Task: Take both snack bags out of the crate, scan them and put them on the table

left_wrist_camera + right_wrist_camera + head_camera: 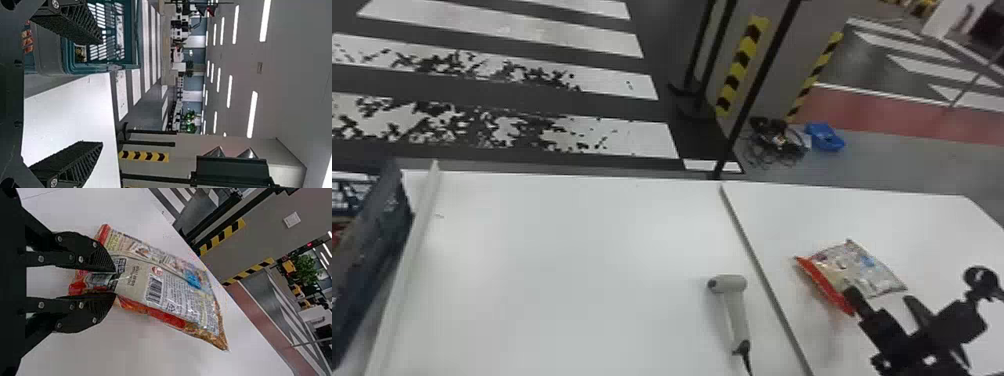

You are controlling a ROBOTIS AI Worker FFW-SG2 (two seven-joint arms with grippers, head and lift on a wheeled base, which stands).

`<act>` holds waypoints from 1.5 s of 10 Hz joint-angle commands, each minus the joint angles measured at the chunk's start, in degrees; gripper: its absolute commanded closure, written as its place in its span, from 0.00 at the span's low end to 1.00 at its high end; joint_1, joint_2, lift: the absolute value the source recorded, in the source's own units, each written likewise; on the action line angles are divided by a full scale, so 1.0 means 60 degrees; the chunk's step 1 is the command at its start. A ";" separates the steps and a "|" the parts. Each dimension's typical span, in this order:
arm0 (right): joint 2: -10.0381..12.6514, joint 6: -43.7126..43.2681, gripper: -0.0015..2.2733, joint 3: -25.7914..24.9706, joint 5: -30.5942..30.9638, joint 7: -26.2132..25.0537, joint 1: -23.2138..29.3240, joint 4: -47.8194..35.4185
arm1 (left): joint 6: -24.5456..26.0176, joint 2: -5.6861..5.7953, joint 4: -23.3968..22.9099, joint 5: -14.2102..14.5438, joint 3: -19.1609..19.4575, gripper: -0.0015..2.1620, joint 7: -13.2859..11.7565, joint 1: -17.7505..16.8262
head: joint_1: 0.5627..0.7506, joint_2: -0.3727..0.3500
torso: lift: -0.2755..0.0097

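Observation:
My right gripper (853, 296) is over the right part of the table, at a snack bag (857, 267) with a red edge. In the right wrist view the right gripper (115, 283) pinches the bunched red end of the bag (168, 291), whose barcode side faces the camera. Whether the bag touches the table I cannot tell. The left gripper (102, 93) stands open beside the blue-green crate (68, 58), nothing between its fingers. A red-orange package (27, 41) shows inside the crate. On the table's middle section lies a white handheld scanner (732, 300).
The dark blue crate (374, 250) stands at the head view's far left, beside a raised white strip (414, 250). A grey seam (757, 265) crosses the white table (572, 250) between scanner and bag. Black posts rise beyond the far edge.

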 commanded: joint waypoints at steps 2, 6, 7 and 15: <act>0.0072 -0.0326 0.02 -0.0034 -0.0102 -0.0415 0.0224 -0.0184 | 0.0000 0.0019 -0.0005 -0.0003 -0.0007 0.04 -0.0044 0.0001 | 0.70 0.03 | 0.64; 0.0966 -0.0824 0.03 0.0757 -0.0102 -0.0371 0.1425 -0.3025 | 0.0000 0.0048 0.0024 -0.0003 -0.0051 0.04 -0.0029 -0.0102 | 0.70 0.03 | 0.64; 0.1156 -0.1556 0.03 0.1592 0.0396 -0.0341 0.1806 -0.3714 | 0.0000 0.0048 0.0024 -0.0003 -0.0051 0.04 -0.0029 -0.0131 | 0.70 0.03 | 0.64; 0.1165 -0.8617 0.02 0.8843 0.5889 -0.2744 0.4033 -0.3963 | 0.0000 -0.0040 -0.0005 0.0055 -0.0124 0.04 -0.0015 -0.0146 | 0.70 0.47 | 0.64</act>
